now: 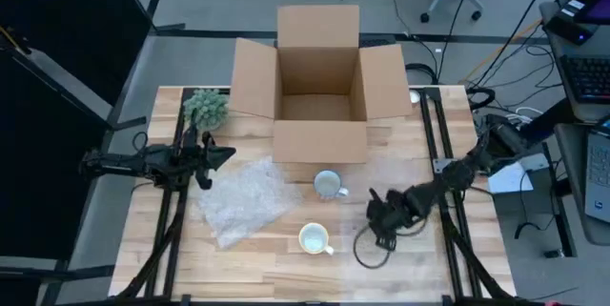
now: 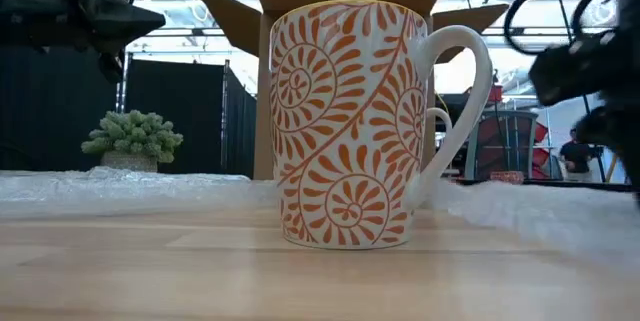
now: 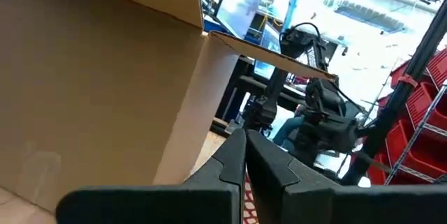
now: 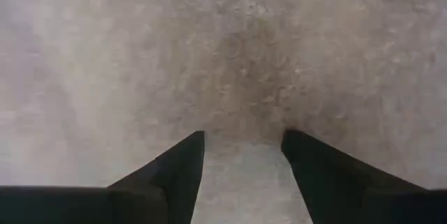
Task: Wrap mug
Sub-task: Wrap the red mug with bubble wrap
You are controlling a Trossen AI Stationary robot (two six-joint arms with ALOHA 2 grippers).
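Note:
A white mug with an orange leaf pattern (image 1: 315, 239) (image 2: 350, 126) stands upright on the wooden table near its front edge. A white mug (image 1: 329, 184) stands just beyond it. A crumpled bubble wrap sheet (image 1: 243, 201) (image 2: 120, 183) lies flat to their left. A thin pale sheet (image 1: 405, 168) (image 4: 223, 56) lies to their right. My right gripper (image 1: 375, 213) (image 4: 243, 140) is open and points down at this pale sheet. My left gripper (image 1: 229, 153) (image 3: 246, 144) is shut on nothing, raised above the bubble wrap's far left corner, pointing toward the box. My right gripper stands over the pale sheet with its fingers (image 4: 185, 158) apart and pointing down. Whether the fingertips touch the sheet, I cannot tell.
An open cardboard box (image 1: 319, 87) (image 3: 98, 77) stands at the table's far middle, flaps spread. A small green plant (image 1: 206, 108) (image 2: 133, 136) sits at the far left. A dark cable loops in the air by my right gripper (image 1: 367, 249).

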